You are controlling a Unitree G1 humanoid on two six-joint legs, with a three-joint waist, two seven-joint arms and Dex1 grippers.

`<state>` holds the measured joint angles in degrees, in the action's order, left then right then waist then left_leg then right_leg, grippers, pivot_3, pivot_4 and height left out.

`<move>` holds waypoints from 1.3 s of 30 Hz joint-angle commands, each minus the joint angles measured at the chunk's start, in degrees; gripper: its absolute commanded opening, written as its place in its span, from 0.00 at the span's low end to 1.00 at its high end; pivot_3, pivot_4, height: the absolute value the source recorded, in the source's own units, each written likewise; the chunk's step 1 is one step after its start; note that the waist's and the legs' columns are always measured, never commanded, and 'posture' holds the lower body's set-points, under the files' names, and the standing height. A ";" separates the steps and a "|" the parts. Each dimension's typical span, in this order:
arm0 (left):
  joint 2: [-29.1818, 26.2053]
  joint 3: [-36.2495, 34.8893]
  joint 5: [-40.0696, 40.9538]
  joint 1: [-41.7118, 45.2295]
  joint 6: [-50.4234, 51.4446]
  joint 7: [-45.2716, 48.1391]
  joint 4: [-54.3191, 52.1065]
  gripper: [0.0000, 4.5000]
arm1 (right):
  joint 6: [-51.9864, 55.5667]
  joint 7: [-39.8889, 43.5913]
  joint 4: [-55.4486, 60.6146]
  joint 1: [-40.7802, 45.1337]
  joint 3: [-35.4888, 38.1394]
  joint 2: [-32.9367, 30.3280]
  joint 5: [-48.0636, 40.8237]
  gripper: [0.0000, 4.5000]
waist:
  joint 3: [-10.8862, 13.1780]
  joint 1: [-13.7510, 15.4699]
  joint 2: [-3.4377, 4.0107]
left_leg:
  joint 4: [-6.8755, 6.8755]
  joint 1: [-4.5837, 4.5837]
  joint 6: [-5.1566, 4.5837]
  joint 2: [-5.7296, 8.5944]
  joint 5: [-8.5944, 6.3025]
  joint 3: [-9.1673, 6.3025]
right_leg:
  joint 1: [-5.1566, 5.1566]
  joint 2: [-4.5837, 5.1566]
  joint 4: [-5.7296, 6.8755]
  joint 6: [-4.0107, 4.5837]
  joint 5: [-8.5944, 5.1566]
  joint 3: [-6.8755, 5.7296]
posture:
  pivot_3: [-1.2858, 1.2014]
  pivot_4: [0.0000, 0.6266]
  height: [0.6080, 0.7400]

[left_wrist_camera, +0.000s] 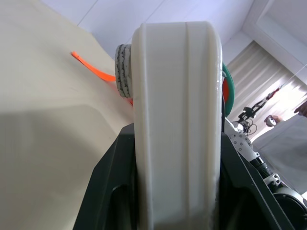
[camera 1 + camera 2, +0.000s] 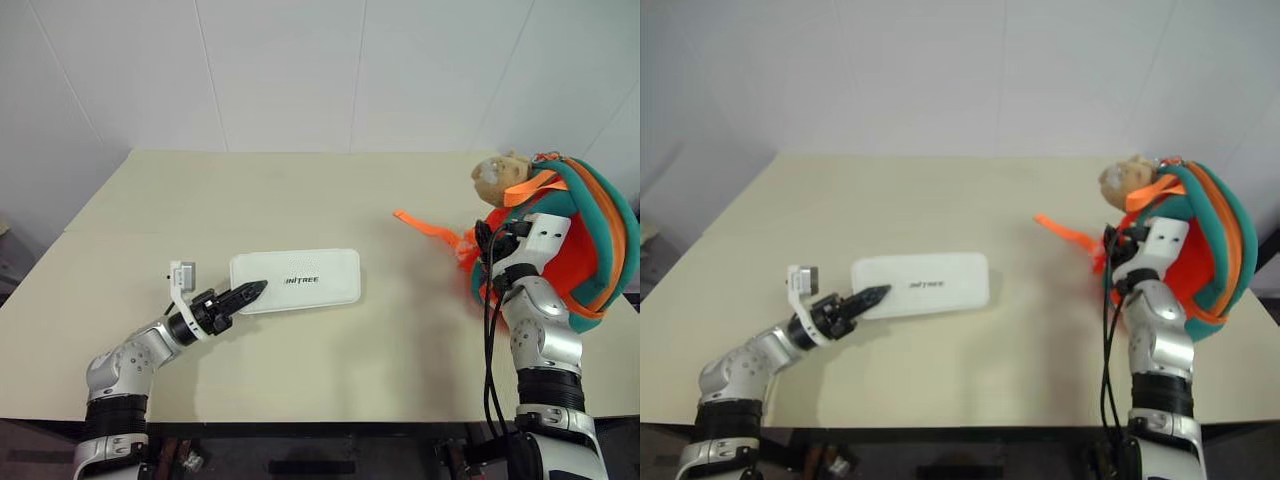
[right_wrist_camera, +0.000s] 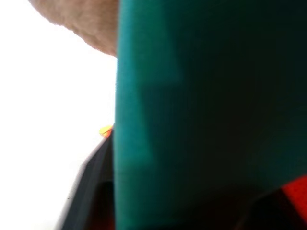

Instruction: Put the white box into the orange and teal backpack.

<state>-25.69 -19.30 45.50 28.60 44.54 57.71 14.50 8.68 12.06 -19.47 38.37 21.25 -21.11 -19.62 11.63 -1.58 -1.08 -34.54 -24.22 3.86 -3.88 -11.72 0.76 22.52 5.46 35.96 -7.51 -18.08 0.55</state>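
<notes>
Beige surface (image 2: 300, 380): box (image 2: 296, 280) lies near-left, my left claw (image 2: 252, 292) pinching its end. Right claw's at backpack (image 2: 590, 250), far right; grip can't tell. Next: lift box, carry over.

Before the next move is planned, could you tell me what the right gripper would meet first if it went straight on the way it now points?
Almost certainly the orange and teal backpack: the right gripper points at its orange body, with teal fabric close before the fingers in the wrist view. Contact cannot be judged.
</notes>
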 commanded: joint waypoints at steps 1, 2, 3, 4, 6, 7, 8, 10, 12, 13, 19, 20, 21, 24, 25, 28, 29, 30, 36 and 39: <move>-1.60 -1.88 1.04 -0.29 -1.68 1.16 -0.56 0.30 | -1.82 2.43 0.49 1.29 0.66 -0.19 -1.93 0.18 | 0.00 -0.07 0.00 | 0.00 0.01 0.00 0.00 0.00 0.00 | 0.00 0.00 0.01 0.00 0.00 0.00 | 0.52 0.24 1.00; -1.87 -2.11 1.05 -0.43 -1.87 1.12 -0.66 0.30 | -1.62 2.88 0.22 1.43 0.70 -0.27 -2.22 0.11 | 0.00 -0.15 0.00 | 0.00 0.02 -0.01 0.00 0.00 0.00 | 0.00 0.00 0.01 0.00 0.00 0.00 | 0.52 0.24 1.00; -2.13 -2.34 0.99 -0.50 -2.15 0.99 -0.70 0.30 | -1.11 3.61 0.00 1.59 0.59 -0.39 -2.68 0.05 | 0.00 -0.22 0.00 | 0.00 0.02 -0.01 0.00 0.00 0.00 | 0.00 0.00 0.02 0.00 0.00 0.00 | 0.52 0.24 1.00; -2.56 -2.51 0.95 -0.56 -2.35 1.06 -0.73 0.30 | -0.43 5.11 0.40 1.68 0.23 -0.39 -3.56 0.02 | 0.00 -0.26 0.00 | 0.00 0.03 -0.01 -0.01 0.00 0.00 | 0.00 0.00 0.03 0.00 0.00 0.00 | 0.52 0.24 1.00; -3.41 -2.86 0.93 -0.56 -2.75 1.10 -0.62 0.30 | 1.75 7.48 1.54 1.96 -0.66 -0.36 -5.16 0.01 | 0.00 -0.27 0.00 | 0.01 0.04 -0.01 -0.01 0.00 0.01 | 0.01 -0.01 0.03 0.00 0.00 0.01 | 0.52 0.24 1.00; -3.90 -3.10 0.90 -0.53 -2.96 1.13 -0.49 0.30 | 3.15 8.59 2.08 2.21 -1.29 -0.50 -5.75 0.01 | 0.00 -0.27 0.00 | 0.01 0.03 -0.01 -0.02 -0.01 0.00 | 0.01 -0.01 0.04 0.00 0.00 0.00 | 0.52 0.24 1.00; -4.35 -3.43 0.90 -0.43 -3.16 1.04 -0.27 0.30 | 5.00 10.42 3.00 2.47 -2.09 -0.67 -6.81 0.01 | 0.00 -0.27 0.00 | 0.00 0.04 -0.01 -0.02 -0.01 0.01 | 0.01 -0.01 0.04 0.00 0.00 0.01 | 0.52 0.24 1.00; -5.37 -4.36 0.68 -0.24 -3.87 0.84 0.49 0.30 | 10.62 14.64 6.67 3.16 -4.58 -1.06 -9.75 0.01 | 0.01 -0.29 0.01 | 0.00 0.04 -0.02 -0.02 -0.01 0.01 | 0.01 -0.01 0.04 0.00 0.00 0.01 | 0.52 0.24 1.00; -6.34 -5.05 0.37 -0.19 -4.87 0.96 1.41 0.30 | 16.83 18.41 11.39 3.59 -7.12 -1.34 -13.24 0.01 | 0.02 -0.38 0.03 | 0.01 0.04 -0.02 -0.02 -0.01 0.01 | 0.03 -0.01 0.06 0.00 0.00 0.01 | 0.52 0.24 1.00; -6.62 -5.38 0.29 -0.06 -5.36 0.82 1.91 0.30 | 19.74 20.05 13.46 3.69 -8.14 -1.53 -15.00 0.01 | 0.02 -0.43 0.03 | 0.01 0.04 -0.02 -0.03 -0.01 0.01 | 0.04 -0.01 0.08 0.00 0.00 0.01 | 0.52 0.24 1.00; -9.25 -7.00 -0.27 0.35 -7.86 1.20 4.96 0.30 | 38.03 31.23 27.57 3.20 -13.42 -3.92 -29.98 0.01 | 0.02 -0.18 0.03 | 0.16 0.01 -0.03 -0.06 -0.02 0.02 | 0.11 -0.04 0.02 0.00 0.00 -0.01 | 0.52 0.24 1.00; -9.98 -7.28 -0.39 0.38 -8.07 1.41 5.62 0.30 | 41.16 32.62 29.48 3.33 -13.79 -4.42 -33.10 0.01 | 0.02 -0.15 0.03 | 0.20 -0.01 -0.03 -0.06 -0.02 0.03 | 0.14 -0.04 0.00 0.01 0.00 -0.01 | 0.52 0.24 1.00; -10.73 -7.52 -0.64 0.55 -8.54 1.67 6.61 0.30 | 44.80 33.24 30.82 3.91 -13.36 -4.66 -37.33 0.01 | 0.02 -0.18 0.03 | 0.23 -0.01 -0.03 -0.06 -0.02 0.03 | 0.15 -0.04 -0.01 0.01 -0.01 -0.01 | 0.52 0.24 1.00; -11.79 -7.68 -0.91 1.13 -9.84 2.02 8.95 0.30 | 52.81 32.67 32.15 5.60 -11.41 -5.47 -47.84 0.01 | 0.02 -0.08 0.03 | 0.29 0.00 -0.03 -0.08 -0.02 0.04 | 0.17 -0.03 -0.02 0.06 -0.04 -0.03 | 0.52 0.24 1.00; -11.92 -7.64 -0.86 1.20 -10.10 2.10 9.34 0.30 | 54.94 32.39 32.27 5.96 -11.06 -6.07 -50.60 0.01 | 0.02 -0.01 0.02 | 0.28 -0.01 -0.04 -0.08 -0.02 0.04 | 0.17 -0.03 -0.03 0.06 -0.04 -0.03 | 0.52 0.24 1.00; -12.02 -7.68 -0.75 1.19 -10.50 2.36 9.79 0.30 | 60.41 32.03 32.06 6.17 -10.67 -8.95 -57.10 0.01 | 0.02 0.27 0.00 | 0.27 -0.02 -0.07 -0.08 -0.04 0.05 | 0.16 -0.02 -0.05 0.08 -0.04 -0.04 | 0.52 0.24 1.00; -12.01 -7.82 -0.66 1.11 -10.58 2.38 9.81 0.30 | 61.90 32.21 31.76 5.64 -10.73 -10.37 -57.98 0.01 | 0.03 0.44 -0.04 | 0.27 -0.02 -0.07 -0.08 -0.04 0.04 | 0.16 -0.02 -0.05 0.09 -0.05 -0.05 | 0.52 0.24 1.00; -12.09 -7.99 -0.56 1.01 -10.65 2.46 9.85 0.30 | 63.46 32.68 31.03 4.82 -10.86 -12.05 -58.46 0.01 | 0.04 0.55 -0.05 | 0.26 -0.04 -0.07 -0.08 -0.05 0.03 | 0.16 -0.02 -0.06 0.10 -0.05 -0.05 | 0.52 0.24 1.00; -13.75 -8.44 -0.52 -0.24 -10.57 3.99 8.88 0.30 | 64.54 36.57 27.04 1.27 -12.30 -18.16 -54.65 0.01 | 0.01 1.17 -0.12 | 0.25 -0.05 -0.11 -0.08 -0.08 0.06 | 0.17 -0.02 -0.12 0.13 -0.07 -0.04 | 0.52 0.24 1.00; -15.49 -7.79 -0.90 -2.06 -10.65 5.27 4.61 0.30 | 64.21 39.41 25.20 0.42 -13.27 -20.01 -52.06 0.01 | 0.01 1.02 -0.12 | 0.25 -0.05 -0.11 -0.08 -0.08 0.08 | 0.20 -0.02 -0.10 0.13 -0.07 -0.04 | 0.52 0.24 1.00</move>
<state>-39.06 -25.95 44.35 27.34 34.92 61.07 24.12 73.64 49.05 6.16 39.11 7.45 -39.76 -72.58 11.64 -0.57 -1.20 -34.28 -24.26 3.75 -3.96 -11.81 0.84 22.71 5.44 35.85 -7.38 -18.16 0.51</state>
